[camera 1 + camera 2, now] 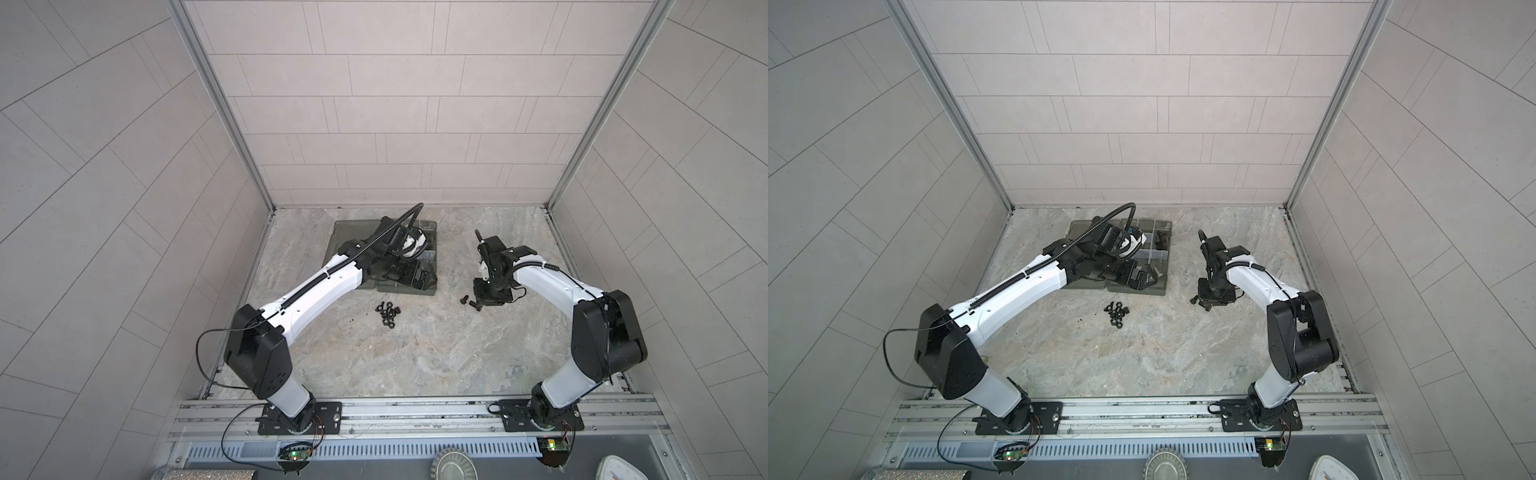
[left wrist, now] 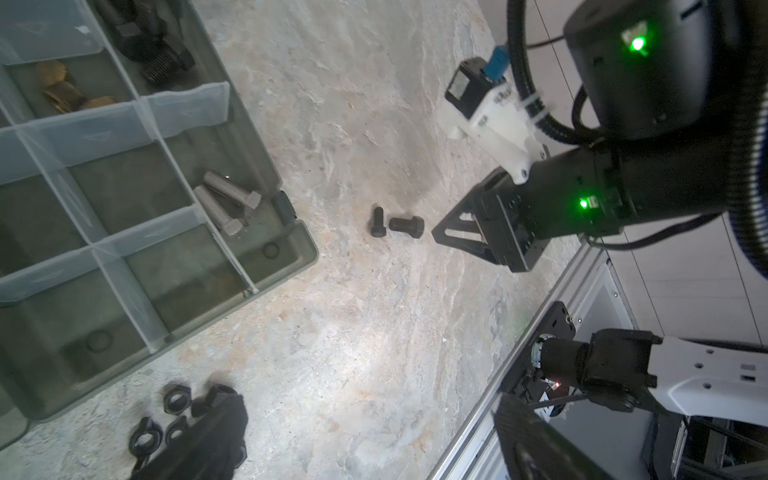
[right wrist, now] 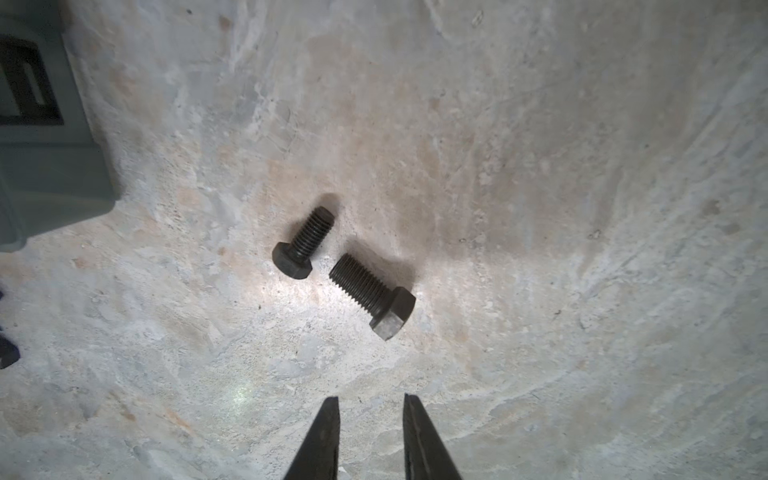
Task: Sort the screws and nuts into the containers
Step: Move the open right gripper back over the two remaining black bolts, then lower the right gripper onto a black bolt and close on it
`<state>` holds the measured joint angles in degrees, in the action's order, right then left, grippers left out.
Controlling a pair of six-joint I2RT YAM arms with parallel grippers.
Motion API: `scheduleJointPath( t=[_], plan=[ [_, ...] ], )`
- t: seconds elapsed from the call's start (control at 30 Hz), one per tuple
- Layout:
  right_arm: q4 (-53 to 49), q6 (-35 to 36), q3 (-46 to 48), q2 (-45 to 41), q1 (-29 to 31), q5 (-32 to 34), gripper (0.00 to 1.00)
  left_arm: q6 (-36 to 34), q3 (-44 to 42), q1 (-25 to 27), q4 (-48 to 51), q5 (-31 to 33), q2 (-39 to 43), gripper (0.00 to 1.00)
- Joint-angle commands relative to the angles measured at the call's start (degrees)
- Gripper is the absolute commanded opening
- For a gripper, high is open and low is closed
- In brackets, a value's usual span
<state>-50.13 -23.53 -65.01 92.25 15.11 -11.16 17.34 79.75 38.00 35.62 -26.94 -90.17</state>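
Grey-tiled walls close in a marbled worktop, where a smoky organizer box lies open at the back, the left claw spread wide and empty above its containers, one holding two silver screws. Right of the box the right claw, tips slightly parted and gripping nothing, hangs just beside two black screws lying on the worktop. Black nuts sit heaped just in front of the box.

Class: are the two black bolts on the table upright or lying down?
Lying down: both black threaded bolts rest sideways on the marbled tabletop.
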Motion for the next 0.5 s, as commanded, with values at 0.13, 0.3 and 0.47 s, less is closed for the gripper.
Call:
scheduleJointPath(
  t=[0.13,0.3,0.47],
  plan=[
    [0.9,4.3,-1.8,2.8,1.0,3.0,0.28,2.6,-4.9,0.4,-2.1,4.4,6.3,1.00],
    [2.2,4.2,-2.7,6.2,2.1,3.0,0.28,3.5,-6.5,0.5,-2.2,5.3,7.9,1.00],
    [2.9,4.2,-3.5,8.6,3.2,4.1,0.28,3.0,-6.7,0.4,-1.1,6.1,9.0,1.00]
  ],
)
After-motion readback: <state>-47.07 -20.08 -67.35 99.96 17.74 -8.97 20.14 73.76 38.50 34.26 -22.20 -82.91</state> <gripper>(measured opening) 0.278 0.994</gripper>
